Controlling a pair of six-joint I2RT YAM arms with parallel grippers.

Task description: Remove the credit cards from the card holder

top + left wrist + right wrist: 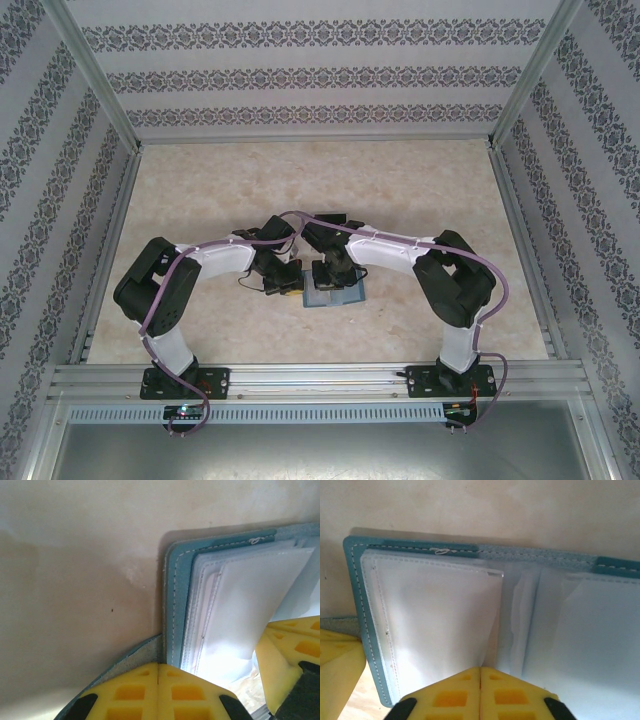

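Nearest in the left wrist view, the left gripper (158, 672) has its yellow fingers pressed together. The card holder's strap tab (132, 657) runs in under them, so it looks pinned or pinched there, though the contact itself is hidden. In the right wrist view the right gripper (480, 677) is likewise closed, its tips down on the clear sleeves (435, 615); whether it has caught a sleeve or a card edge cannot be told. Beyond the fingers the card holder (357, 580) lies open like a book on the pale table (75, 580), between the two arms near the table's front. The credit cards cannot be separated from the whitish sleeves. Judging by this, the holder is opened and steadied, and drawing the cards out remains to be done.
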